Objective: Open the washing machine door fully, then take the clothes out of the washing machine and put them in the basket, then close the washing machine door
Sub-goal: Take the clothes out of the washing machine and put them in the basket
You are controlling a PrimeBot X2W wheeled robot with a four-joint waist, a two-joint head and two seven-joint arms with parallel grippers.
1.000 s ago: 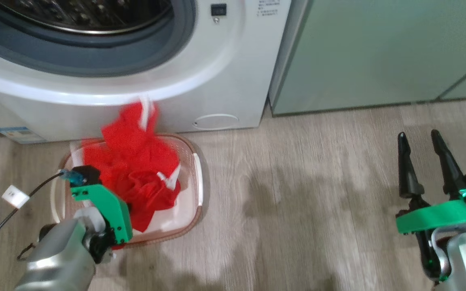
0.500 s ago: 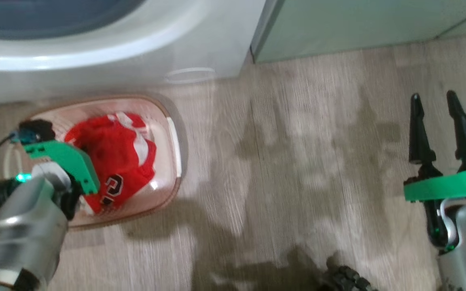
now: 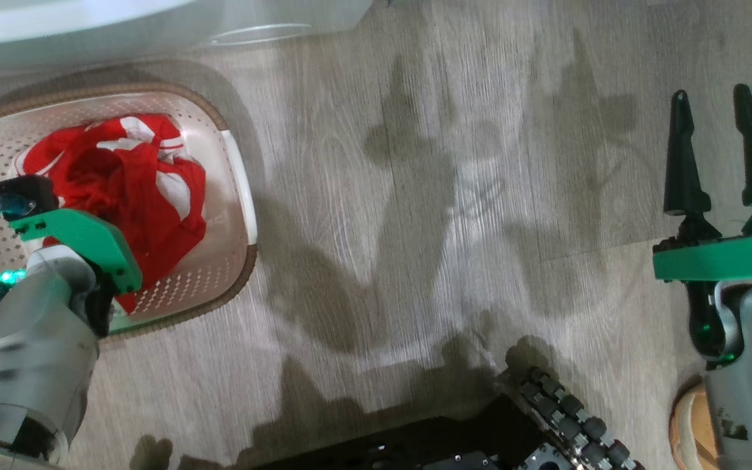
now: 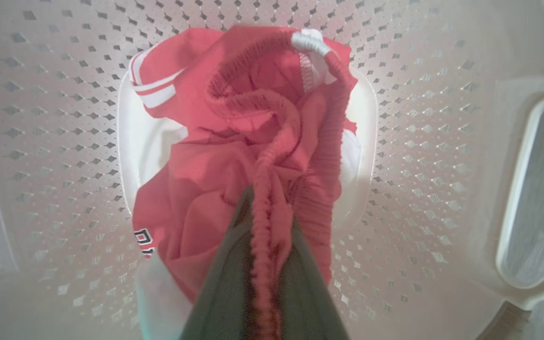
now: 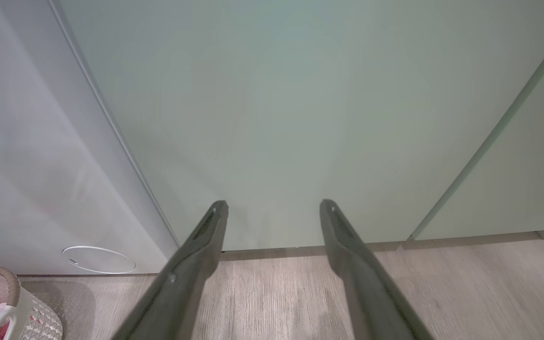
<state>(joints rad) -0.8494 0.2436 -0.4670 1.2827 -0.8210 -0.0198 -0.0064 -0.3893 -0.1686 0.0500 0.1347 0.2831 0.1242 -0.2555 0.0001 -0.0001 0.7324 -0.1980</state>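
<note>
the red clothes (image 4: 234, 156) lie bunched in the basket (image 3: 173, 99) on the left, just in front of the washing machine (image 5: 31, 189). my left gripper (image 4: 260, 212) is pinched tight on their ribbed hem inside the basket. my right gripper (image 3: 709, 91) hangs spread wide, empty, over the floor (image 3: 415, 196) far right, facing the green cabinet (image 5: 300, 118).

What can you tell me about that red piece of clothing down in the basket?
The clothes are bright red, thin sporty fabric with white trim stripes, a gathered edge band and a bit of black-and-white lettering. They lie crumpled in a heap inside the cream perforated basket, on its bottom. The robot's left hand reaches in from above, its two dark fingers shut on a fold of that band, so the fabric bunches toward them.
</note>
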